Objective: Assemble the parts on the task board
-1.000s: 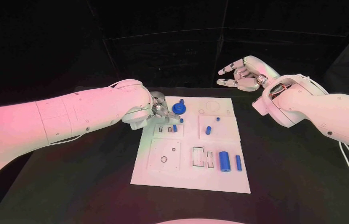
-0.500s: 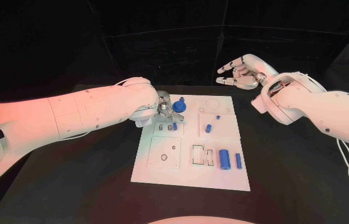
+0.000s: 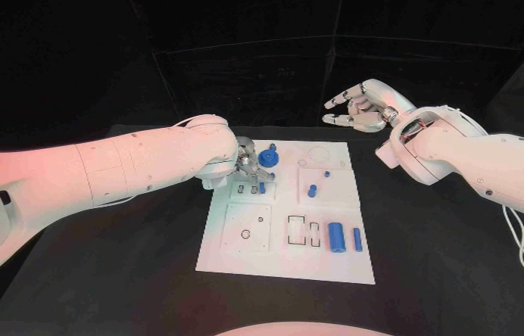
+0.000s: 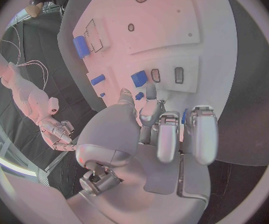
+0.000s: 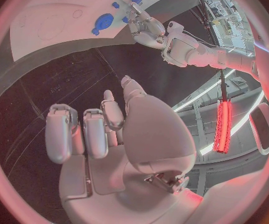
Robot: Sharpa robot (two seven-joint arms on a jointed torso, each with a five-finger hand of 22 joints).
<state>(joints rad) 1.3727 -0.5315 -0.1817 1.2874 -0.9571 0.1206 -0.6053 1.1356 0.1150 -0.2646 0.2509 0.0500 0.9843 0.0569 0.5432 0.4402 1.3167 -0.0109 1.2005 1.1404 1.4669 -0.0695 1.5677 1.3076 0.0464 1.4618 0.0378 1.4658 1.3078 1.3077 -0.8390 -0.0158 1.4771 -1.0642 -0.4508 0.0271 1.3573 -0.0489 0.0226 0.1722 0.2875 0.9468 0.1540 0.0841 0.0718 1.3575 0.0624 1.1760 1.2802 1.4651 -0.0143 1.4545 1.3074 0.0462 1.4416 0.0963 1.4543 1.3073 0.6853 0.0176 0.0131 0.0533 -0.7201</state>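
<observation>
Silver fingers of the left hand (image 3: pixel 249 171) hover low over the far-left slots of the task board (image 3: pixel 286 268), curled near a small blue part (image 4: pixel 138 78) standing by two slots; whether they pinch anything I cannot tell. A risk, in my judgement: the fingers could knock that part askew or nudge the blue gear (image 3: pixel 269 157) just beyond. More parts lie further right, a blue cylinder (image 3: pixel 336 236) among them. The right hand (image 3: pixel 357 110) hangs raised beyond the board's far edge, well clear, fingers loosely apart, holding nothing.
</observation>
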